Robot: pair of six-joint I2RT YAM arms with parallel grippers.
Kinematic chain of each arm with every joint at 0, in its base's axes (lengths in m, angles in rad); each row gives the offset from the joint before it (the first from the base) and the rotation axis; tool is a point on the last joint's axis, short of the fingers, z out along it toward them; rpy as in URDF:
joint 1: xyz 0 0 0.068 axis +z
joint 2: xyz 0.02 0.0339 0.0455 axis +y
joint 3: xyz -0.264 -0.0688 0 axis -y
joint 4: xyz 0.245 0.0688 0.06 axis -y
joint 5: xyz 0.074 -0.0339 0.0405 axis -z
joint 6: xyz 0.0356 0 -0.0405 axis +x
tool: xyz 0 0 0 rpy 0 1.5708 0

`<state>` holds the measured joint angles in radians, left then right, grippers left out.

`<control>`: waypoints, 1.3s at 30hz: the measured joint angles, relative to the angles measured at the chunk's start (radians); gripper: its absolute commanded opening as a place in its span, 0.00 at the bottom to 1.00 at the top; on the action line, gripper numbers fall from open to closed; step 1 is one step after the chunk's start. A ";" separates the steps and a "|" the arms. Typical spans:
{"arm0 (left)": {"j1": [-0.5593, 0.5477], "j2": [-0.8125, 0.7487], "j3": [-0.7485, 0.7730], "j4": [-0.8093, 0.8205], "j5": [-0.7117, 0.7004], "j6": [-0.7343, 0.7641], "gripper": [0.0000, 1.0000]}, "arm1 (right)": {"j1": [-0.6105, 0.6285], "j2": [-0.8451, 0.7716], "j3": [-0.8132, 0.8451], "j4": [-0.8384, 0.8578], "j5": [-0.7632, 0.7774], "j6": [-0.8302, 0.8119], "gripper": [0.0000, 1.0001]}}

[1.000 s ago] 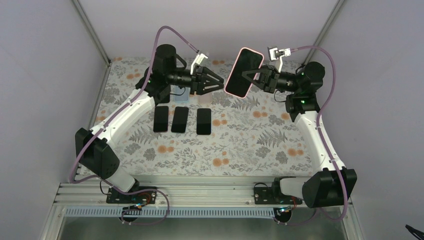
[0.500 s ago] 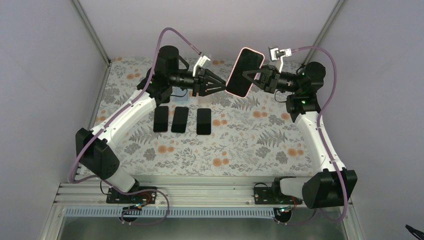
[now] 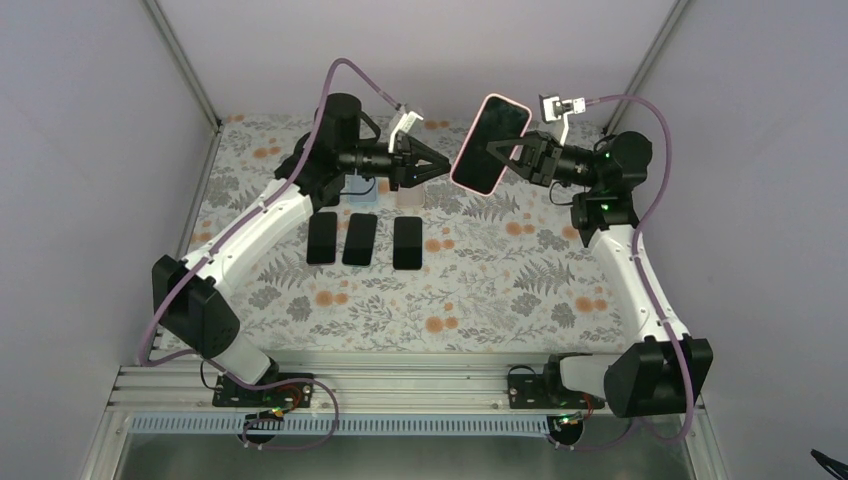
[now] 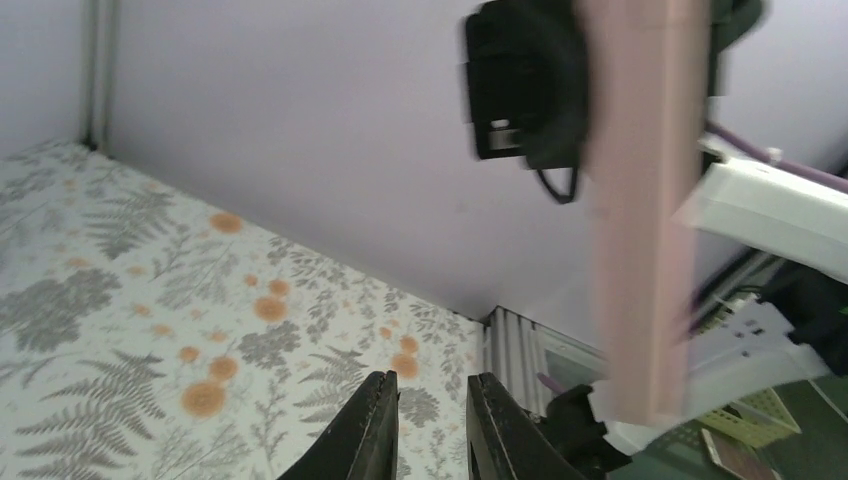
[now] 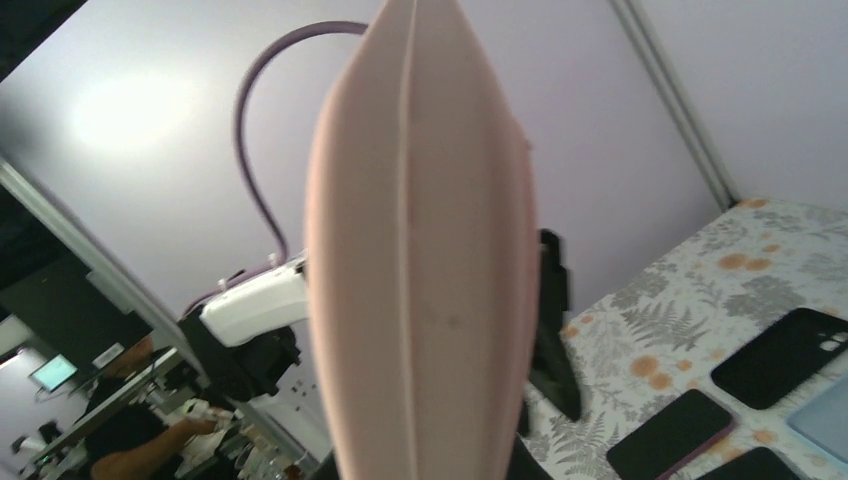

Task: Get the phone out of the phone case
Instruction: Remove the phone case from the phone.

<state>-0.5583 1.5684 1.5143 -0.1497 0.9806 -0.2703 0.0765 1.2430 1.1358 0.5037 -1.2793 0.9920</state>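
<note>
The fingers (image 4: 376, 428) of the left gripper (image 3: 442, 171) are standing only narrowly apart with nothing between them. They are hovering in the air in the upper middle of the overhead view, their tips pointing at the lower end of the phone case (image 3: 472, 187) and sitting just beside it; whether they are touching it I cannot tell. The right gripper (image 3: 508, 152) is coming at that pink case from the opposite side, its fingers clamping on it and holding it well above the table (image 3: 480, 290), tilted so that its top end is leaning toward the upper right. The phone (image 3: 489, 138) is sitting inside the case, its dark screen facing the overhead camera and the pink rim showing all round it. In the left wrist view the case is appearing edge-on as a blurred pink strip at the upper right of the frame. In the right wrist view it is filling the middle of the frame as a broad pink shape. Under the raised arms, left of centre in the overhead view, three dark slabs (image 3: 360, 238), phones or cases, are lying side by side on the floral table. Just beyond them a light blue case (image 3: 363, 197) and a pale case (image 3: 408, 198) are lying partly hidden under the left arm.
</note>
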 measured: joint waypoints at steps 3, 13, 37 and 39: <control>0.000 0.020 0.000 -0.019 -0.043 0.001 0.18 | 0.011 -0.003 0.000 0.052 -0.024 0.035 0.04; 0.010 0.046 -0.001 -0.001 0.006 -0.034 0.37 | 0.023 -0.004 -0.010 0.142 -0.046 0.097 0.04; 0.010 -0.022 -0.003 0.052 0.213 -0.076 0.43 | 0.023 -0.005 -0.010 0.106 -0.047 0.071 0.04; 0.005 -0.021 -0.002 0.036 0.197 -0.061 0.41 | 0.023 -0.005 -0.010 0.106 -0.047 0.071 0.04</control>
<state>-0.5529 1.5471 1.5127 -0.1139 1.1774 -0.3309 0.0990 1.2381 1.1263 0.6098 -1.3266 1.0630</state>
